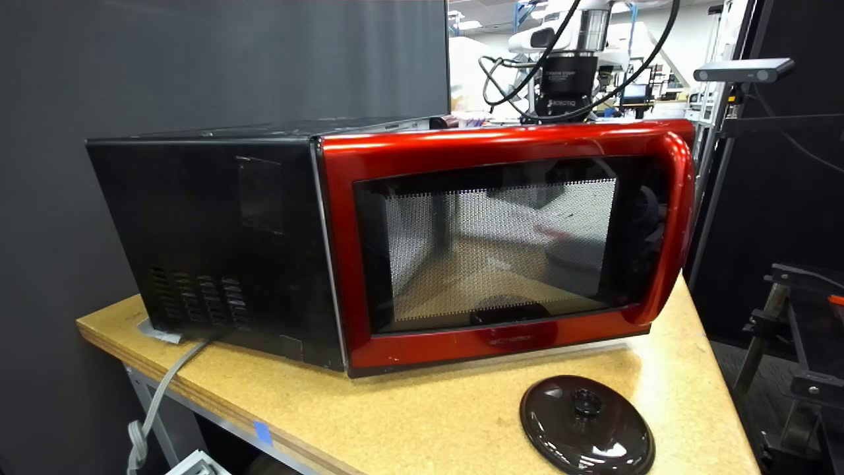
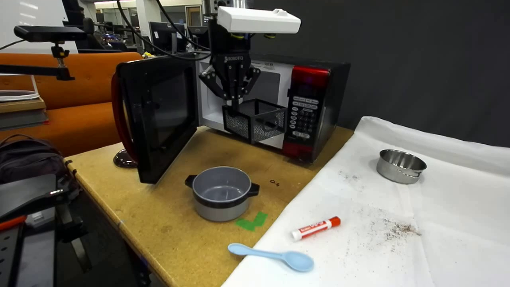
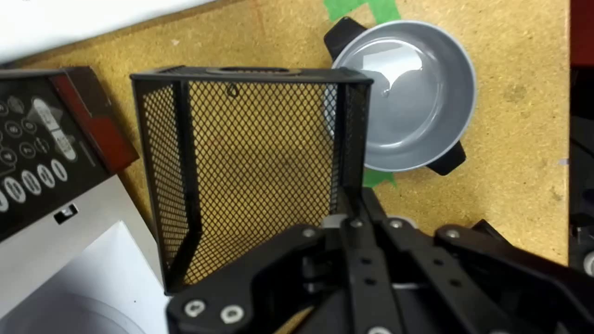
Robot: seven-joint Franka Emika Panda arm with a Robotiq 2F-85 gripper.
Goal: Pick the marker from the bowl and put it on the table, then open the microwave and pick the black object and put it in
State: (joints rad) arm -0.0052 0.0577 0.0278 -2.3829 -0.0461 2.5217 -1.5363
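Pincer (image 2: 234, 103) clamped on black mesh basket (image 2: 251, 126), just outside open microwave (image 2: 306, 107), red marker (image 2: 316, 228) well away from it.

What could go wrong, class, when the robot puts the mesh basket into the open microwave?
The pincer grips the mesh basket at one side only, so it could tilt or slip. Going in, the mesh basket might catch on the front of the microwave. The open door juts forward, so a sideways sweep could knock it.

The wrist view's left and lower edges cut off the microwave (image 3: 76, 232).
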